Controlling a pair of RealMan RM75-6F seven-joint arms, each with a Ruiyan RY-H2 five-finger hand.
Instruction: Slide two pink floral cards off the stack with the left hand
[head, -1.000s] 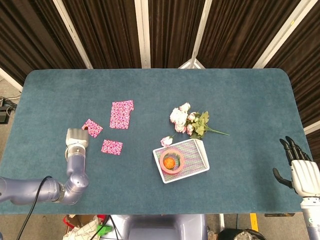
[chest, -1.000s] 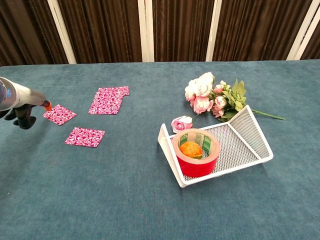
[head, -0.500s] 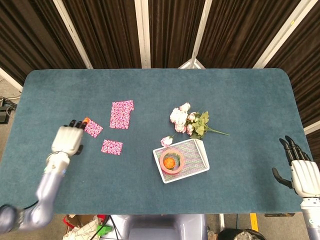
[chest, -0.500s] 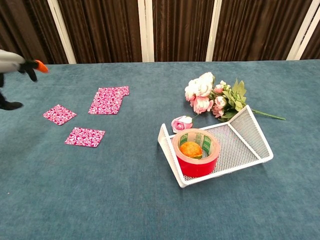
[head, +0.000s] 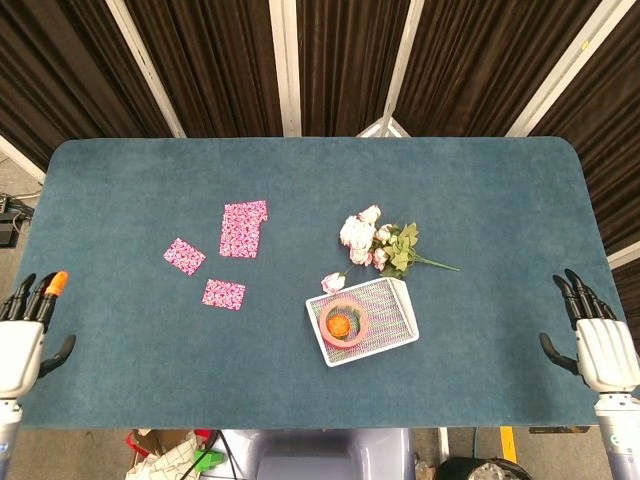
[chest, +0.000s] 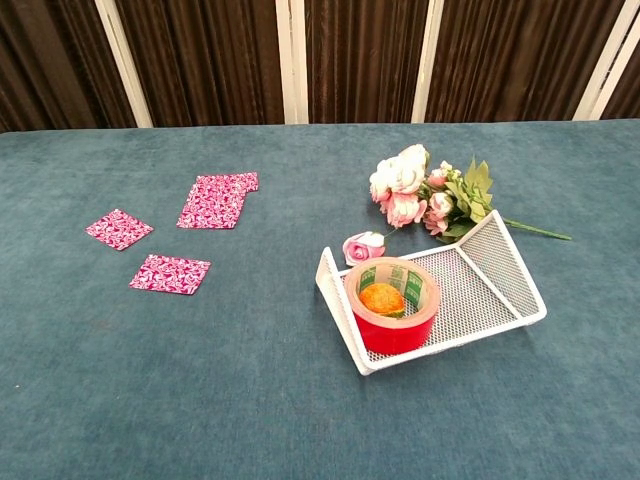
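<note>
The stack of pink floral cards (head: 243, 229) (chest: 217, 199) lies left of the table's middle. Two single pink floral cards lie apart from it on the cloth: one card (head: 184, 256) (chest: 119, 228) to its left and another card (head: 223, 294) (chest: 170, 273) nearer the front. My left hand (head: 22, 338) hangs at the table's left front edge, far from the cards, fingers apart and holding nothing; one fingertip is orange. My right hand (head: 596, 340) is at the right front edge, fingers spread, empty. Neither hand shows in the chest view.
A white wire basket (head: 395, 325) (chest: 500, 290) holds a red tape roll (head: 345, 322) (chest: 392, 304) with an orange ball inside. A bunch of pink and white flowers (head: 375, 243) (chest: 425, 195) lies behind it, one loose rose (chest: 362, 247) beside the basket.
My left hand has drawn back from beside the left single card to the table's left front edge. Cards and right hand have not moved.
</note>
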